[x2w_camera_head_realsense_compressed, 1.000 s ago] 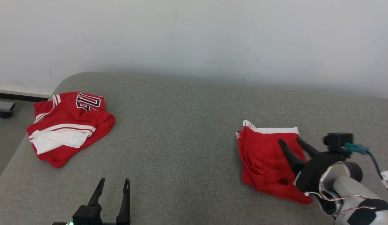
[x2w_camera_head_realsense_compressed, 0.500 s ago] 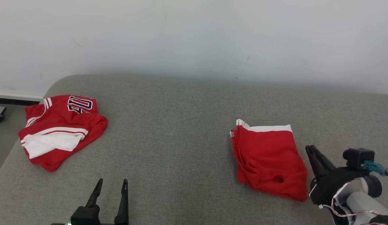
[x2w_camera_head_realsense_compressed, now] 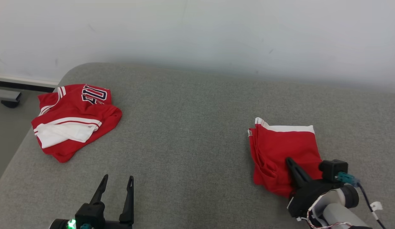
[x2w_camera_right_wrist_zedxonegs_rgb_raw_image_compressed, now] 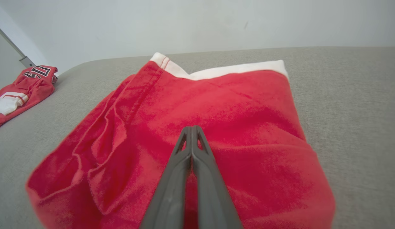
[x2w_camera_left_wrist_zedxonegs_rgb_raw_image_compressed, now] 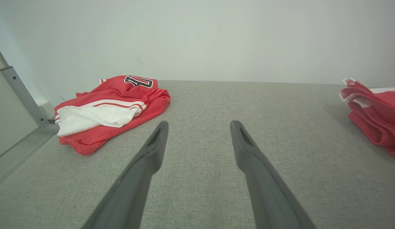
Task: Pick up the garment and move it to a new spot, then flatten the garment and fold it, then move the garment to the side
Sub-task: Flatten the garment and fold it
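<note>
One garment corner hidden behind right gripper, jaws pressed together

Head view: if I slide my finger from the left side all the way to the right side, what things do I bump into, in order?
crumpled red-and-white jersey → left gripper → folded red garment

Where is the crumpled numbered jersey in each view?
Head view: jersey, left side, by the cushion edge.
Left wrist view: jersey, upper left.
Right wrist view: jersey, far left edge.
Shared landmark: folded red garment, white band toward the wall: head right, left wrist right edge, right wrist centre.
</note>
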`<state>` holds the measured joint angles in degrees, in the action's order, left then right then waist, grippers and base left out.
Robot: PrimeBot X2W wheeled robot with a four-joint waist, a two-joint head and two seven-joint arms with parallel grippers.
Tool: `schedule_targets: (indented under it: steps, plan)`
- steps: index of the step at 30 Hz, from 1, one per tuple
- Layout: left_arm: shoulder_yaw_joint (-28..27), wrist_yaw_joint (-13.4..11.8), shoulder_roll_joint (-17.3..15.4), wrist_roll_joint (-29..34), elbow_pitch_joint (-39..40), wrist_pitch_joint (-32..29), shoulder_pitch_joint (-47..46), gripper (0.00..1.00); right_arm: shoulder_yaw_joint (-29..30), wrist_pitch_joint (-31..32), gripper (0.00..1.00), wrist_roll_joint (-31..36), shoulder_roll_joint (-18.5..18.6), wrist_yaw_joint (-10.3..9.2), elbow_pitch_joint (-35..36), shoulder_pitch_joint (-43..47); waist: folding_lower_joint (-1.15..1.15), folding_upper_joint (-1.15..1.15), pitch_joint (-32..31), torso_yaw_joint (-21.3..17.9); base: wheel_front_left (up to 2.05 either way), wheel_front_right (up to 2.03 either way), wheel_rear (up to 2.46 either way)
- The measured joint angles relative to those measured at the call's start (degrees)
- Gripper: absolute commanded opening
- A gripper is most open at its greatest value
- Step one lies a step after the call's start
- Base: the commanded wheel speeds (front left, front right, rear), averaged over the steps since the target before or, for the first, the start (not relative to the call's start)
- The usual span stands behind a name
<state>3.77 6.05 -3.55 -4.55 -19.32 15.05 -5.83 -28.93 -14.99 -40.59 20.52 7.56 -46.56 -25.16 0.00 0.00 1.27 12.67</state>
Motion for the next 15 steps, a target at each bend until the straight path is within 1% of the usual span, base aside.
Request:
schedule_targets:
  steps: [4,5,7,12,15]
  plan:
    - [0.4,0.0,0.1,0.0,-0.2,0.0,-0.1,1.00,0.7,0.0,0.00,3.3,-2.8,0.00,-0.1,0.0,0.00,0.00,0.6,0.7,0.00,0.00,0.00]
    - [0.6,0.0,0.1,0.0,-0.3,0.0,-0.3,1.00,1.5,0.0,0.00,4.5,-4.5,0.00,0.5,0.0,0.00,0.00,0.7,1.1,0.00,0.00,0.00]
    - [0.7,0.0,0.1,0.0,-0.5,0.0,-0.5,1.00,1.8,0.0,0.00,5.7,-6.1,0.00,1.0,0.1,0.00,0.00,0.8,1.4,0.00,0.00,0.00]
    - [1.1,0.0,0.2,0.0,-0.7,0.0,-0.5,1.00,2.3,-0.1,0.00,9.0,-9.4,0.00,1.5,1.6,0.00,0.00,0.7,1.9,0.00,0.00,0.00]
    - [1.3,0.0,0.3,0.0,-1.0,0.0,-0.5,1.00,2.7,-0.1,0.00,10.5,-10.4,0.00,1.6,2.1,0.00,0.00,0.5,2.0,0.00,0.00,0.00]
